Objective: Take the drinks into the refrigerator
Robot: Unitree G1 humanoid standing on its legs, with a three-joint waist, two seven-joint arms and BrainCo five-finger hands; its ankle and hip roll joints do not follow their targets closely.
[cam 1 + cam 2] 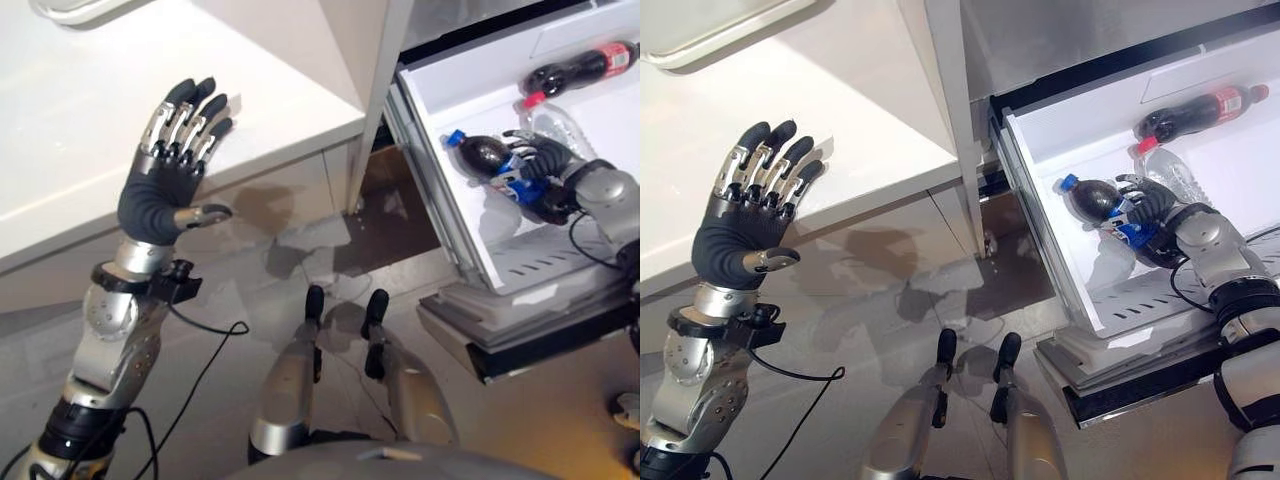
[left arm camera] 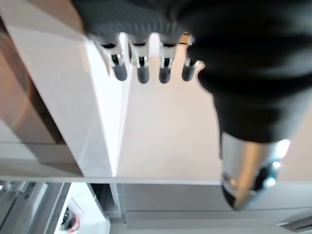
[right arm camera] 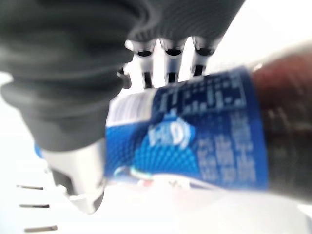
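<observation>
No print can be read. The blue label (image 3: 195,141) on the dark bottle (image 1: 1095,200) carries rows of small white print and a round white mark, all too blurred to make out. The red label (image 1: 1218,103) on the red-capped bottle (image 1: 1195,112) lying further back in the refrigerator drawer (image 1: 1060,270) is too small to tell any lettering. The clear bottle (image 1: 1175,170) shows no legible print.
</observation>
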